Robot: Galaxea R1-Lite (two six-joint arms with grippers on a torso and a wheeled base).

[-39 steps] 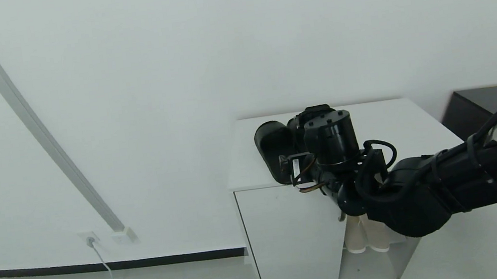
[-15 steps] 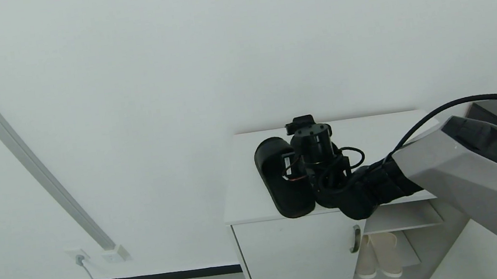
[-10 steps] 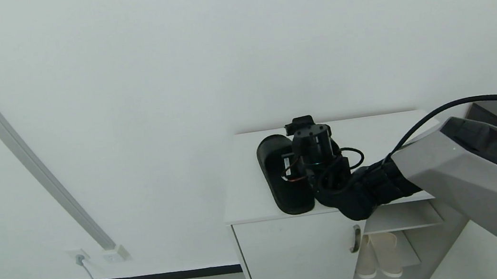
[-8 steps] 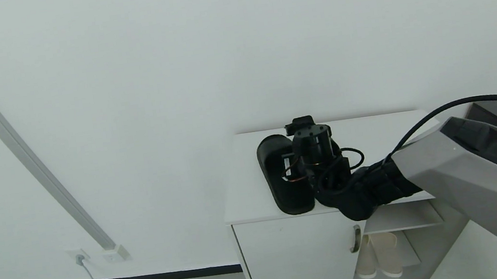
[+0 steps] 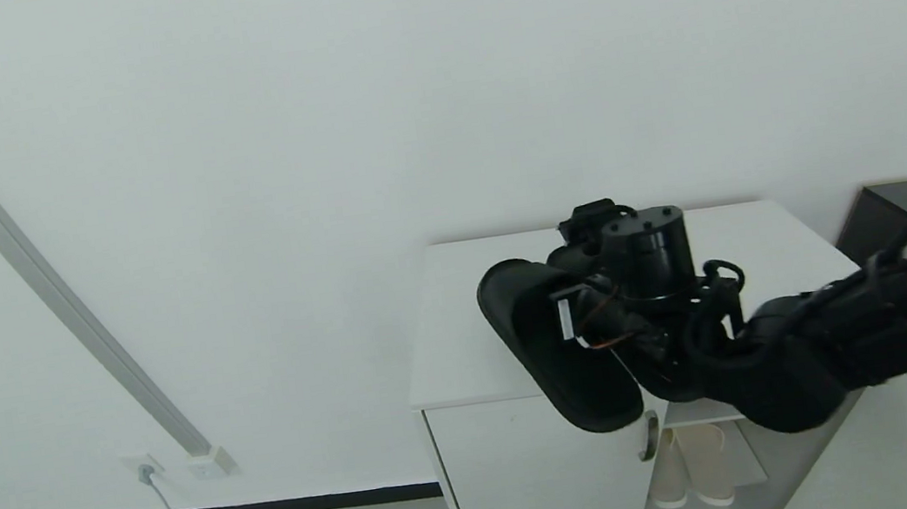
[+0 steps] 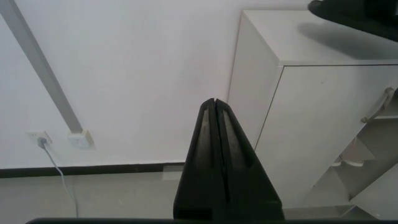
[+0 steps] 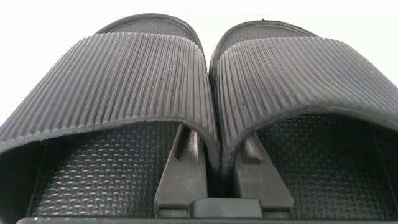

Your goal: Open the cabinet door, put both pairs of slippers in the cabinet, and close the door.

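My right gripper (image 7: 219, 171) is shut on the black slippers (image 5: 558, 346), with one finger under each ribbed strap (image 7: 130, 81) pinching the pair together. The pair hangs tilted in the air over the front edge of the white cabinet top (image 5: 466, 349). The cabinet's left door (image 5: 536, 480) is closed and its handle (image 5: 651, 434) shows. The right side stands open, and a pale pair of slippers (image 5: 692, 468) stands upright on the lower shelf. My left gripper (image 6: 214, 104) is shut and empty, low and left of the cabinet (image 6: 311, 130).
The open right door panel (image 5: 890, 442) juts out at the lower right. A dark piece of furniture (image 5: 878, 220) stands right of the cabinet. A wall socket with a cable (image 5: 144, 469) and a slanted wall strip (image 5: 23, 250) are on the left.
The right arm has lifted the black slippers off the cabinet top and drawn them forward; they now hang tilted past the front edge. The camera shifted after the earliest frame.
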